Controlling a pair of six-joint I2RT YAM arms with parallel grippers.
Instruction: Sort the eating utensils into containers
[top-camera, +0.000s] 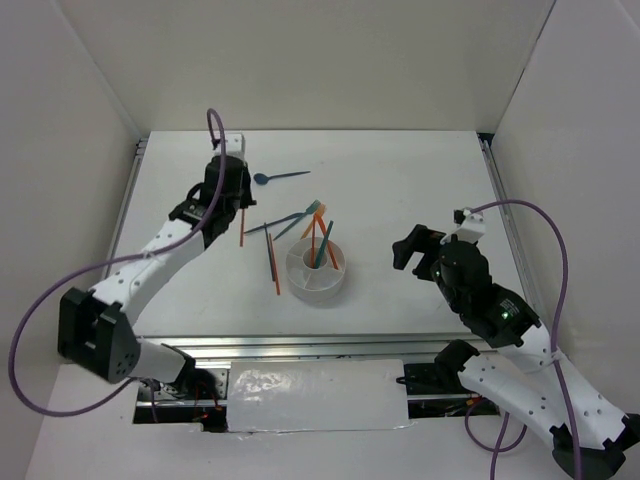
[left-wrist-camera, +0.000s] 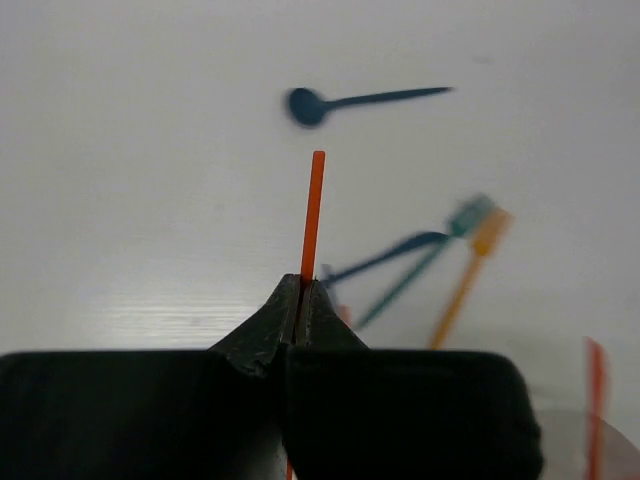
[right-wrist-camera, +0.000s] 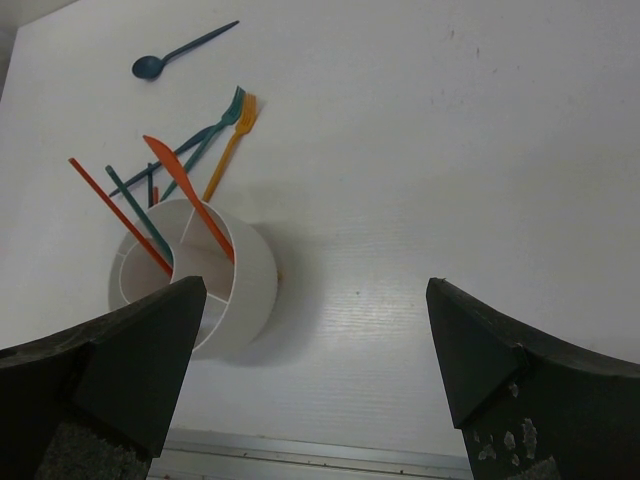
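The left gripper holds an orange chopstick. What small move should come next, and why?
Probably a short move toward the white holder. The left gripper is shut on the orange chopstick, which seems to be well above the table. It is already free of the surface and can be carried toward the white holder.

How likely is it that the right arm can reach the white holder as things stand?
Likely yes: the open right gripper sits beside the white holder with only bare table between them.

Overhead view.
We find the left gripper (top-camera: 240, 203) at an orange chopstick (top-camera: 241, 229), upper left; holder (top-camera: 318, 292) centre.
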